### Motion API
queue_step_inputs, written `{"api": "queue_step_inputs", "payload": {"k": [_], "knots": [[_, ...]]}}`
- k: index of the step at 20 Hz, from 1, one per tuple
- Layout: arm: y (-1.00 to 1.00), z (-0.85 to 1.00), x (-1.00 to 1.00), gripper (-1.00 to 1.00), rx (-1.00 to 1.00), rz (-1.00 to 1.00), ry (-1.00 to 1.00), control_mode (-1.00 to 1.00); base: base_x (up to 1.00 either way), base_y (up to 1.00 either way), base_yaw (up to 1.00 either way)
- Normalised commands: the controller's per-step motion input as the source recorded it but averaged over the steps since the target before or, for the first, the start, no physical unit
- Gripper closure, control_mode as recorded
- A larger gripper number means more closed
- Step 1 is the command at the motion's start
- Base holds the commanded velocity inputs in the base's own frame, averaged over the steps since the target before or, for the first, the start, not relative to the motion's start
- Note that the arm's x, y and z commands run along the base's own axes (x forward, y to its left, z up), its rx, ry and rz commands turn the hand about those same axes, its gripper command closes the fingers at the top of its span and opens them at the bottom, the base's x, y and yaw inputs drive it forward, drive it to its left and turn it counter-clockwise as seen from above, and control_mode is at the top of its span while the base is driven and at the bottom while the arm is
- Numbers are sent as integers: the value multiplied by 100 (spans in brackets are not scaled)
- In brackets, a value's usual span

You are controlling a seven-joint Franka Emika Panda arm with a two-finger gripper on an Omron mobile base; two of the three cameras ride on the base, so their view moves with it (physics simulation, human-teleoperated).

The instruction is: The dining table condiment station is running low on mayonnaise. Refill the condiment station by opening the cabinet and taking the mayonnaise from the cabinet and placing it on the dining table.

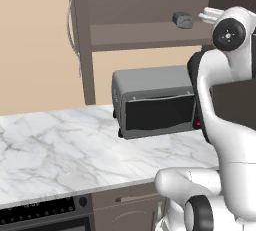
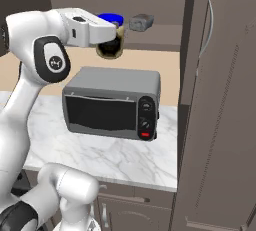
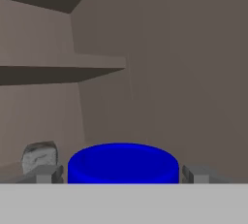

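Our two-finger gripper [image 3: 121, 173] is closed in front of the tall dark grey-brown cabinet [image 2: 220, 100], one fingertip on each side of the small round blue-lidded mayonnaise jar [image 3: 122, 164], holding it in the air. We judge the jar light, rigid and slippery; keep it gripped.

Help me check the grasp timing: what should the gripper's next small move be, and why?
Probably keep the grip and carry the mayonnaise away from the cabinet. In the hand view its fingers are closed on the jar, either side of the blue lid, and the right base view shows the hand holding the jar out in front of the shelf.
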Motion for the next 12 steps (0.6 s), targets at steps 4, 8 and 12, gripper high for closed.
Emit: {"api": "queue_step_inputs", "payload": {"k": [4, 8, 12], "knots": [[15, -33, -66, 100, -1, 3, 0, -100, 0, 0, 0], [0, -1, -72, 100, 0, 34, 0, -100, 0, 0, 0], [11, 9, -82, 100, 0, 36, 7, -100, 0, 0, 0]]}}
